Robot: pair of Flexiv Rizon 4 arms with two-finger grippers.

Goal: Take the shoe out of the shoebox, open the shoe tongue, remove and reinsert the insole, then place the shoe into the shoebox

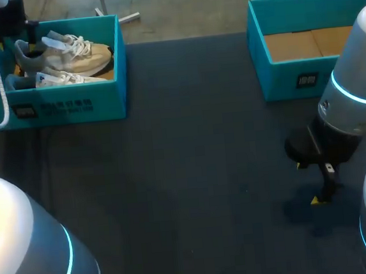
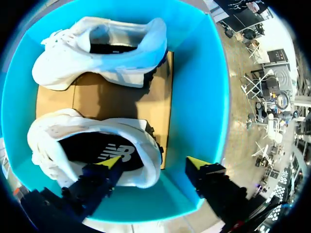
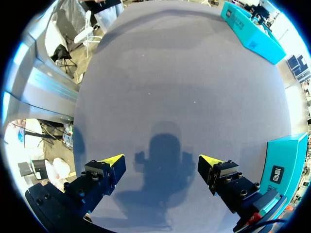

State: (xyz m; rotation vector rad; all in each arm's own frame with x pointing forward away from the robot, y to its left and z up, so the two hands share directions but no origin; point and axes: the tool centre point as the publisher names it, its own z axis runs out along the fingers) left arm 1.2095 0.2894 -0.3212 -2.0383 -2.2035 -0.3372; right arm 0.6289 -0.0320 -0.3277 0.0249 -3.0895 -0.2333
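1 beige shoe (image 1: 83, 56) sat upright beside 1 white shoe (image 1: 69, 78) inside the open teal shoebox (image 1: 106, 105), far left

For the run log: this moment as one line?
left gripper open over shoe in box | right gripper open over table | shoe just released

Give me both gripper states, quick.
Left gripper: open, over a shoe in the shoebox, holding nothing.
Right gripper: open, empty, over the table.

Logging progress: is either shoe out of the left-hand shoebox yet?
Both in: the nearer shoe and farther shoe lie on the shoebox floor, inside its walls; the left gripper hangs open above.
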